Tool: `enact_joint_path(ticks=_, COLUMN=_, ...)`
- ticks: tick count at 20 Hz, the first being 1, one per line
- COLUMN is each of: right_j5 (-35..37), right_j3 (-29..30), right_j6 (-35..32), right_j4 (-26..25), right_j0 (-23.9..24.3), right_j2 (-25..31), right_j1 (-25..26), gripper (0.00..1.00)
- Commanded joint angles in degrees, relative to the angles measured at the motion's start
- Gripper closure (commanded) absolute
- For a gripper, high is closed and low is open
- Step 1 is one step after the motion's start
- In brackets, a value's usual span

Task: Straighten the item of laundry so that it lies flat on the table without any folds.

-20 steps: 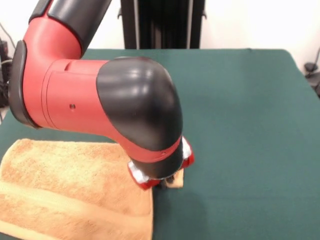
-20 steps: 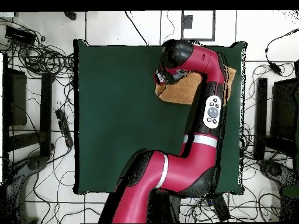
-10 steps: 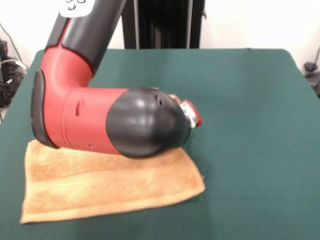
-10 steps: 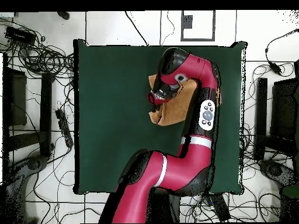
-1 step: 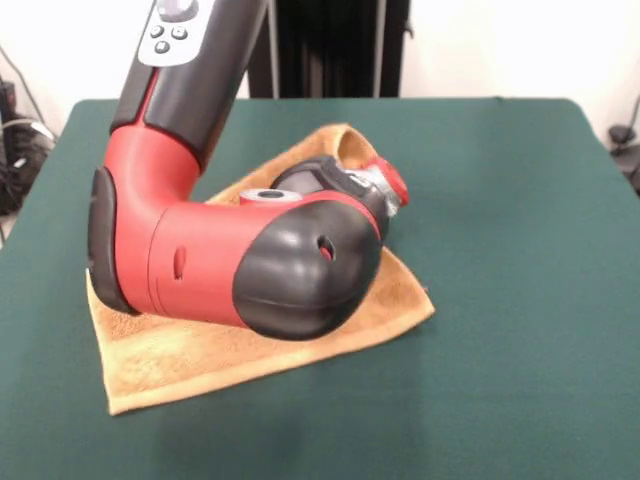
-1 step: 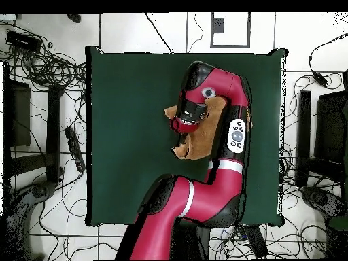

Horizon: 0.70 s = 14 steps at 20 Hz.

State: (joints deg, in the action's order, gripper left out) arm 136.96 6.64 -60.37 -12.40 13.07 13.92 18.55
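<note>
Nearest the camera, at seven o'clock on the table (image 5: 520, 200), the towel (image 5: 200, 352) is lying soft, light and limp. Farther back, its twelve o'clock corner is rising beside the gripper (image 5: 385, 190), offering a likely hold; whether the pincer is pinching it, I cannot tell.

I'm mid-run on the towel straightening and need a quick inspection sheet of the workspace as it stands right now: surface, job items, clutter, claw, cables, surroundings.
Surface: table covered in dark green cloth; bare part looks smooth.
Job's things: orange-tan towel lies at an angle, one corner raised behind the arm's wrist; not flat yet, much of it hidden by the arm.
Clutter: nothing seen on the table.
Claw: claw sits low at the towel; it is shut.
Cables: many loose cables on the floor beside the table.
Surroundings: tiled floor, dark equipment stands at both sides.
</note>
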Motion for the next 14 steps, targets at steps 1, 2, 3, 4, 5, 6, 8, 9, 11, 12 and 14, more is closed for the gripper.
enact_joint_path(ticks=1, right_j5=10.6, right_j3=4.7, right_j6=14.8, right_j4=-7.0, right_j0=-1.8, right_j2=5.3, right_j1=-2.1, gripper=1.00)
enact_joint_path(ticks=2, right_j5=12.0, right_j3=4.7, right_j6=15.7, right_j4=-8.4, right_j0=-1.8, right_j2=5.3, right_j1=-2.4, gripper=1.00)
enact_joint_path(ticks=3, right_j5=13.3, right_j3=4.6, right_j6=16.5, right_j4=-9.9, right_j0=-1.8, right_j2=5.3, right_j1=-2.7, gripper=1.00)
enact_joint_path(ticks=4, right_j5=14.2, right_j3=4.6, right_j6=17.7, right_j4=-11.6, right_j0=-1.9, right_j2=5.5, right_j1=-2.9, gripper=1.00)
enact_joint_path(ticks=5, right_j5=15.1, right_j3=4.6, right_j6=18.9, right_j4=-13.4, right_j0=-2.0, right_j2=5.7, right_j1=-3.1, gripper=1.00)
enact_joint_path(ticks=6, right_j5=16.0, right_j3=4.6, right_j6=20.1, right_j4=-15.2, right_j0=-2.1, right_j2=6.0, right_j1=-3.3, gripper=1.00)
enact_joint_path(ticks=8, right_j5=14.2, right_j3=5.1, right_j6=20.5, right_j4=-16.0, right_j0=-1.6, right_j2=6.4, right_j1=-3.7, gripper=1.00)
enact_joint_path(ticks=9, right_j5=13.1, right_j3=5.3, right_j6=20.4, right_j4=-16.3, right_j0=-1.3, right_j2=6.9, right_j1=-3.8, gripper=1.00)
enact_joint_path(ticks=11, right_j5=10.1, right_j3=5.8, right_j6=14.7, right_j4=-14.5, right_j0=-0.6, right_j2=8.5, right_j1=-2.9, gripper=1.00)
enact_joint_path(ticks=12, right_j5=8.4, right_j3=5.8, right_j6=11.3, right_j4=-13.8, right_j0=-0.3, right_j2=9.7, right_j1=-2.3, gripper=1.00)
enact_joint_path(ticks=14, right_j5=6.1, right_j3=5.3, right_j6=7.6, right_j4=-15.0, right_j0=0.0, right_j2=11.3, right_j1=-0.6, gripper=1.00)
